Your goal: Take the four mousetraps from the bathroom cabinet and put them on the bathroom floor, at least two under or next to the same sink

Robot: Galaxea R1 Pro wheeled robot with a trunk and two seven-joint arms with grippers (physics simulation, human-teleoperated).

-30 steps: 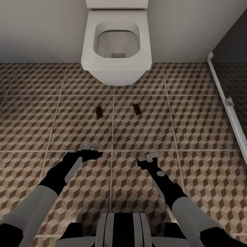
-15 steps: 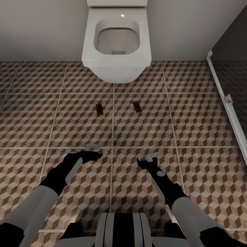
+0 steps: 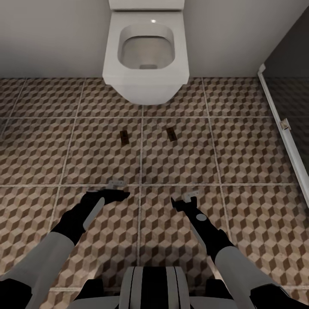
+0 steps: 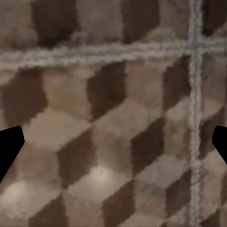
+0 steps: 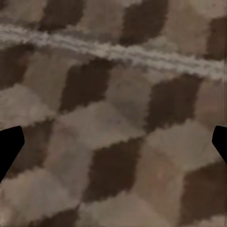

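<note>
Mousetraps, two of them [image 3: 124, 137] [image 3: 172, 134], lie mid-frame on the cube-patterned bathroom floor [image 3: 249, 150] before the toilet [image 3: 146, 56]; your left gripper [image 3: 112, 190] and right gripper [image 3: 185, 201] hover below, spread wide and empty, likely after release.

Two mousetraps [image 3: 124, 137] side by side on the floor [image 3: 240, 150] — before the toilet [image 3: 146, 56].

Two mousetraps [image 3: 124, 137] [image 3: 172, 134] lie flat, apart, on the bathroom floor [image 3: 240, 150]
</note>
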